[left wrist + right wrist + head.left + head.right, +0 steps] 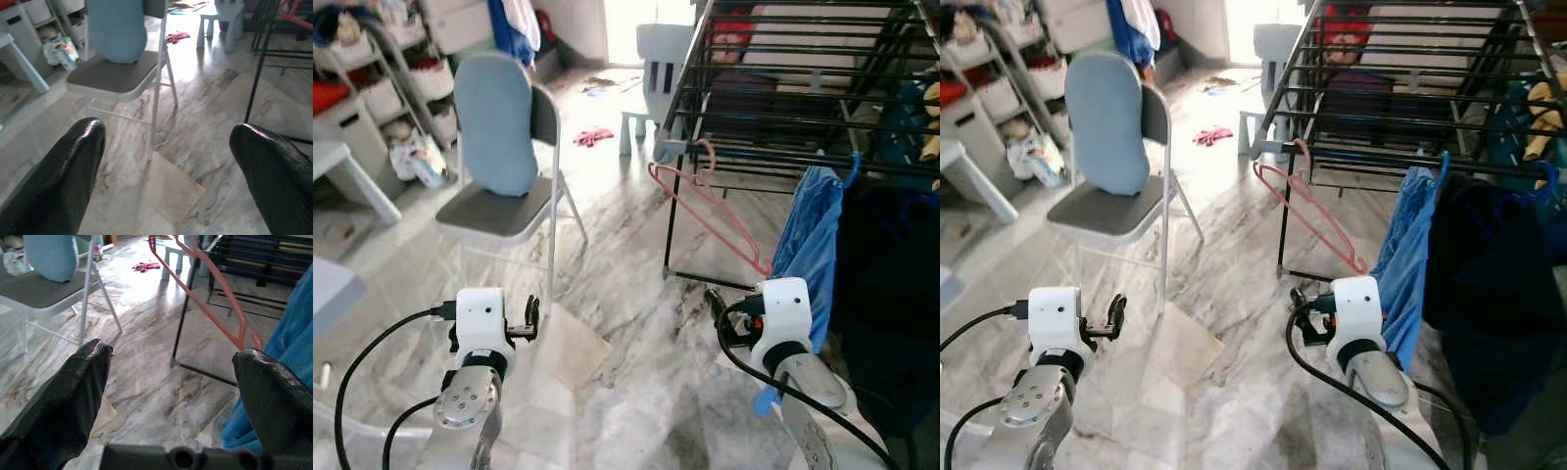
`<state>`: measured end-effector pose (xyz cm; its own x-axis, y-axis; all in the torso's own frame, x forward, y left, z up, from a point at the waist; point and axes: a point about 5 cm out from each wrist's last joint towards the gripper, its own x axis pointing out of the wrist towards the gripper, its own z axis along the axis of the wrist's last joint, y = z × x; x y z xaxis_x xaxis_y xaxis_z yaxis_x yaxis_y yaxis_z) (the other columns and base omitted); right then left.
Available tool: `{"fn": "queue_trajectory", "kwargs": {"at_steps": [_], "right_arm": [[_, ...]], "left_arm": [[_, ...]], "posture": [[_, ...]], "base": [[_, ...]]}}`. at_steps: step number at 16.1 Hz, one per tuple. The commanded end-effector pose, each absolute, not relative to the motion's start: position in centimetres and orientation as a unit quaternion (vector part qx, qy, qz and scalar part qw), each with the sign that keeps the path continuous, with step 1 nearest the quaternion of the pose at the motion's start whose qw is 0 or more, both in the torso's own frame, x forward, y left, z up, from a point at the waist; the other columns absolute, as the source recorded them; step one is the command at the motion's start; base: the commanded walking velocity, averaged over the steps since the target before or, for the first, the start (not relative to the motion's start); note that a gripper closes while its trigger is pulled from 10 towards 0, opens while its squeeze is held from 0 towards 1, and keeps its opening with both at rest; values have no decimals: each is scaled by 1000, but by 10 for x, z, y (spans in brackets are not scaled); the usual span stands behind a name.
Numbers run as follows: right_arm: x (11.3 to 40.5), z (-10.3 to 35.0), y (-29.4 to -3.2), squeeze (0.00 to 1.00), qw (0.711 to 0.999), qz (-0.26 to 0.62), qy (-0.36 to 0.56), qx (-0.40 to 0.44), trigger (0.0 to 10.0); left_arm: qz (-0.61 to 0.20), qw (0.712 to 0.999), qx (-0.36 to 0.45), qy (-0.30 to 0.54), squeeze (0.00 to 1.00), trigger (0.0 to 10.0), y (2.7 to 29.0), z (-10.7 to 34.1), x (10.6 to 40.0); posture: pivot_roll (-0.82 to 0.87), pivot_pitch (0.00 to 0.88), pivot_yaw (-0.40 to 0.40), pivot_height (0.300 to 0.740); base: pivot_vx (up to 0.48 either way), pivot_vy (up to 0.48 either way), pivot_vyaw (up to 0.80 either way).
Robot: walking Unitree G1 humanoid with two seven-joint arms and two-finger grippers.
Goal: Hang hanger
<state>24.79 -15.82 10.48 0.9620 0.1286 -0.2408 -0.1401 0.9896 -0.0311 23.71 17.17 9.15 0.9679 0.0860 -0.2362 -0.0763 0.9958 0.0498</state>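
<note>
Hanging by its hook from the front rail of a black metal drying rack (803, 88), a thin pink hanger (705, 211) sloped down toward the floor, its lower corner just beside a blue garment (811, 245) that hung from a blue hook on the same rail. The right end effector (171, 382) stood below and short of the hanger, its two glossy black fingers wide apart and gripping nothing, the hanger's wire frame visible between them in the right wrist view. The left end effector (166, 161) was held low on the robot's left, its fingers likewise spread and empty, pointed at a folding chair (509, 211) with a grey padded seat, slim white legs and a rounded pale-blue cushion (495, 122) propped against its back. Between chair and rack lay an open stretch of veined, polished marble floor (626, 294). A dark garment (1489, 294) hung at the rack's right end.
</note>
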Motion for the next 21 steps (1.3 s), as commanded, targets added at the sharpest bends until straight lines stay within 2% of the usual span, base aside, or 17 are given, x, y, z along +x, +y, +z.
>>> {"fn": "queue_trajectory", "kwargs": {"at_steps": [1, 5, 21], "right_arm": [[249, 108, -156, 0, 991, 75, 111, -20, 10000], [250, 109, -156, 0, 991, 74, 110, -15, 10000], [256, 111, -154, 0, 991, 79, 104, -15, 10000]], "left_arm": [[45, 991, 21, 125, 0, 10000, 174, 90, 236], [42, 991, 17, 127, 0, 10000, 171, 90, 236], [36, 991, 15, 129, 0, 10000, 169, 89, 241]], "posture": [[-62, 0, 46, 740], [-64, 0, 45, 740], [-59, 0, 44, 740]], "base": [[0, 0, 0], [0, 0, 0], [-302, 0, 0]]}}
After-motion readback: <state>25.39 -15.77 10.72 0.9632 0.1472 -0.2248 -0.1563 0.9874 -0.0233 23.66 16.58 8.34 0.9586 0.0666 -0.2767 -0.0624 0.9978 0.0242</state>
